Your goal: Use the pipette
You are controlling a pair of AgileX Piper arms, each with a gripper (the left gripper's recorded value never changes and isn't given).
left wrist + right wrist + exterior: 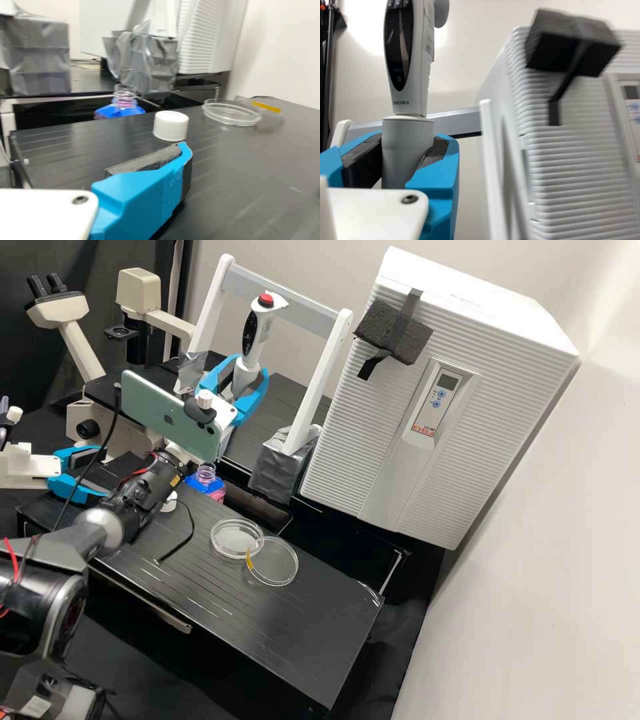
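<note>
While you take stock of the bench, log these items:

1. Pipette [256, 323]: white and grey with a red top button. It stands upright in the upper left-centre of the high view, raised above the bench in front of the white frame [283, 303]. In the right wrist view its lower barrel [405, 145] sits between the dark pads.
2. Right gripper [235, 383]: blue fingers clamped on the pipette's lower body, one on either side.
3. Left gripper [93, 472]: at the left edge of the high view, low over the black platform [267, 620]. Its fingers are spread wide and hold nothing. One blue finger [145, 195] shows in its own wrist view.
4. Bottle [208, 481]: uncapped, with pink liquid and a blue label, at the platform's far edge, left of centre. You cannot tell whether it stands on the platform.
5. Cap [170, 125]: white, on the platform near the bottle.
6. Petri dishes [237, 537]: two, clear, overlapping at their rims, at the centre of the frame.
7. Cabinet [433, 407]: white, ribbed, upper right.
8. Microscope [73, 340]: upper left.
</note>
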